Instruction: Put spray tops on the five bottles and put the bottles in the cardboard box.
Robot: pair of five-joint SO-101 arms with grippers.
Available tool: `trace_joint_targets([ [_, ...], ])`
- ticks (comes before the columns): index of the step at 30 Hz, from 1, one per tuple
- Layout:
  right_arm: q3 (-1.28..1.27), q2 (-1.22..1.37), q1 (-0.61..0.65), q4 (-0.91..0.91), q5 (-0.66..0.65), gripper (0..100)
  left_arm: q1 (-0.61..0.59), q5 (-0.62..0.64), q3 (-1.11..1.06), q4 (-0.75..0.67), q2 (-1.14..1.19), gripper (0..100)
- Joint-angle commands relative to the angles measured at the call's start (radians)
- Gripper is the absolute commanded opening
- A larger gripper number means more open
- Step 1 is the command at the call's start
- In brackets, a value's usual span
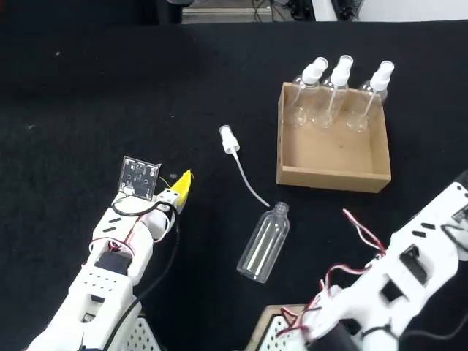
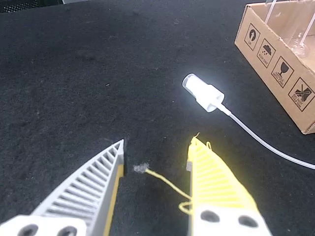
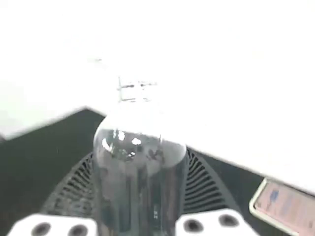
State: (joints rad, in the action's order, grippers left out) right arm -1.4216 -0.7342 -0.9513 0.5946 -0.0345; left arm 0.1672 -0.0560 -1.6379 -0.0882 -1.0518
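- Your left gripper (image 2: 156,145) hangs low over the black cloth table (image 1: 88,88), its grey and yellow fingers apart with nothing between them. The white spray top (image 2: 203,92) lies just beyond the tips, and its long thin dip tube trails toward a clear bottle lying on its side.
- Pinch the head, not the tube. I judge that a grip on the tube would let the top swing and miss a bottle neck.
- A loose yellow thread (image 2: 165,182) hangs off the yellow finger and could snag the top.
- Your right gripper (image 3: 140,189) is clamped on an open-necked clear plastic bottle (image 3: 138,142), held upright. A slack grip would let it twist while you thread the top on.
- The tube's end lies just beside the neck of a second uncapped clear bottle (image 1: 265,241), which lies on its side. Dragging the top may roll it.
- Three capped clear bottles (image 1: 338,77) stand along the box's far wall, leaving the near part free.
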Motion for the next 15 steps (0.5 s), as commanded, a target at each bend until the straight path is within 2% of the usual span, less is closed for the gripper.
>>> trace_joint_targets([
  [1,-0.025,-0.179,0.025,0.026,0.018,1.1,0.015,-0.009,0.015,-0.025,-0.005,21],
  [10,-0.2,-0.61,0.129,0.014,0.009,1.1,0.013,-0.009,0.015,-0.025,-0.006,21],
  [15,-0.231,-0.872,0.166,-0.206,0.011,1.1,0.013,-0.009,0.015,-0.025,-0.006,21],
])
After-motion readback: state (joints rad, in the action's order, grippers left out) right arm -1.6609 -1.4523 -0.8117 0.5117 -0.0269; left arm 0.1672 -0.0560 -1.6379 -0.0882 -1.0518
